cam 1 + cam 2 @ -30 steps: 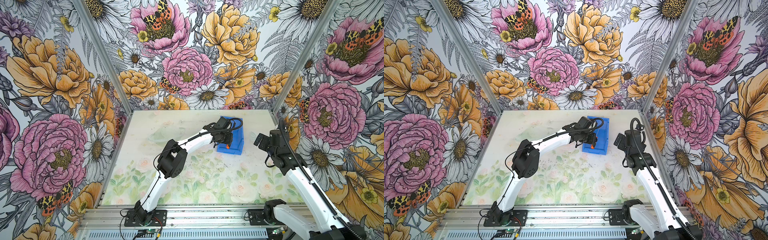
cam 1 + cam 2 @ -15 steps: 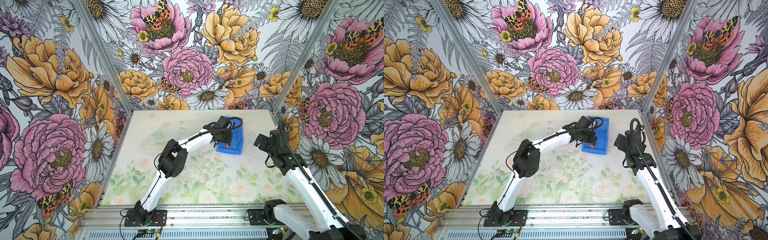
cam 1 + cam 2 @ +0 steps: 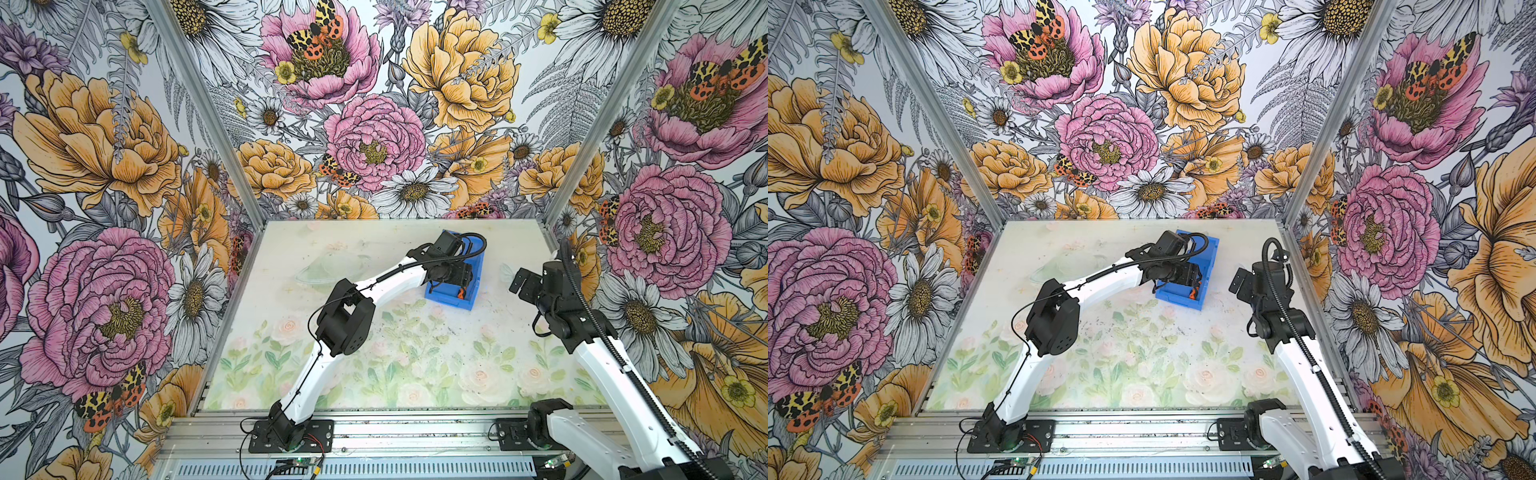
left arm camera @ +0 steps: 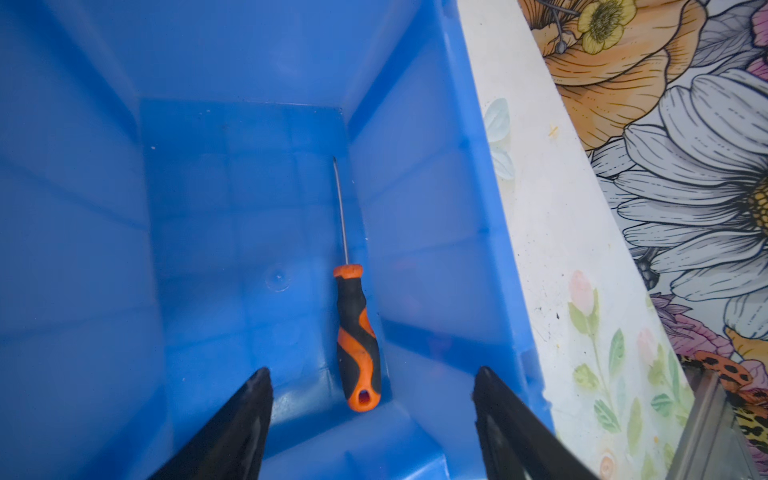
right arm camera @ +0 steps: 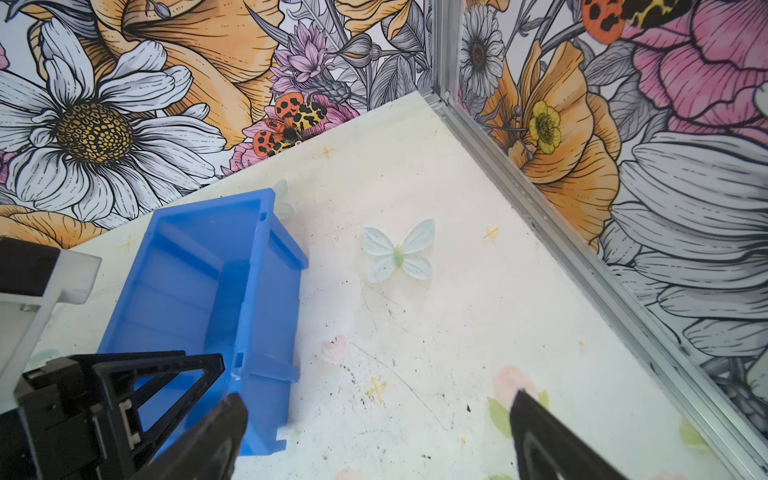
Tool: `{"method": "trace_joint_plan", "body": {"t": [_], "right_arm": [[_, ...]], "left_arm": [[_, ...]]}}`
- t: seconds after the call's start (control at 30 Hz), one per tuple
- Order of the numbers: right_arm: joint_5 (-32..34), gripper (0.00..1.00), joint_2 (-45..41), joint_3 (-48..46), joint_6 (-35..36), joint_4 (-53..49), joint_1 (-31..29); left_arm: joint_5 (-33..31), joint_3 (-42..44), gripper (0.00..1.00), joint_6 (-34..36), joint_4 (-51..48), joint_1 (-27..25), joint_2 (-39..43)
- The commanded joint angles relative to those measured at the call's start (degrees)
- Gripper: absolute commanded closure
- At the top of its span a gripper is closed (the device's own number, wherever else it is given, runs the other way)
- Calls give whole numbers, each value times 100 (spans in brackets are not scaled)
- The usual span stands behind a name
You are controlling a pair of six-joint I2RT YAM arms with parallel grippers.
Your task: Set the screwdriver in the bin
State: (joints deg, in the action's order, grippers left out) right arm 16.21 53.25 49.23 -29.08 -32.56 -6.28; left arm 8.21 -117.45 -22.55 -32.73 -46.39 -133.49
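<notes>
The screwdriver (image 4: 357, 332), with its orange-and-black handle and thin silver shaft, lies flat on the floor of the blue bin (image 4: 436, 174), close to one side wall. My left gripper (image 4: 372, 374) hangs open just above the handle end, both black fingers apart and touching nothing. In both top views the left arm reaches over the bin (image 3: 446, 297) (image 3: 1177, 297), and a bit of orange handle (image 3: 460, 294) shows inside it. My right gripper (image 5: 377, 397) stands open over bare table to the right of the bin (image 5: 199, 266).
The bin stands at the back of the table, right of centre. The back wall and the right wall with its metal rail (image 5: 540, 216) are near. A pale butterfly print (image 5: 398, 253) lies on the table beside the bin.
My left gripper has gone from shut to open and let go of the screwdriver, which now rests on the bin floor. Both arms have hardly moved.
</notes>
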Motion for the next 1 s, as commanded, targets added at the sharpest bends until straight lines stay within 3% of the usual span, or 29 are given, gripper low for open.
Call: {"method": "trace_joint_plan", "body": {"t": [0.0, 0.1, 0.33, 0.47, 0.63, 0.97], "right_arm": [[43, 1, -183, -64, -44, 12, 55], [276, 0, -356, -153, -144, 13, 51], [497, 1, -865, -568, -363, 12, 63], [740, 1, -1022, -923, -493, 20, 75], [1504, 1, -1239, -1460, -898, 160, 75], [1251, 0, -2097, -2670, 795, 1989, 75]], "left_arm": [[-109, -108, 11, 179, 96, -45, 456], [-157, 45, 2, 319, 100, -54, 765], [-558, 937, 1, 841, 150, -45, 1857], [-973, 2344, 1, 1194, 853, 95, 2831], [-1730, 4252, 1, 1267, 1885, 703, 4092], [-2357, 6364, 1, 1468, 3009, 2260, 5295]]}}
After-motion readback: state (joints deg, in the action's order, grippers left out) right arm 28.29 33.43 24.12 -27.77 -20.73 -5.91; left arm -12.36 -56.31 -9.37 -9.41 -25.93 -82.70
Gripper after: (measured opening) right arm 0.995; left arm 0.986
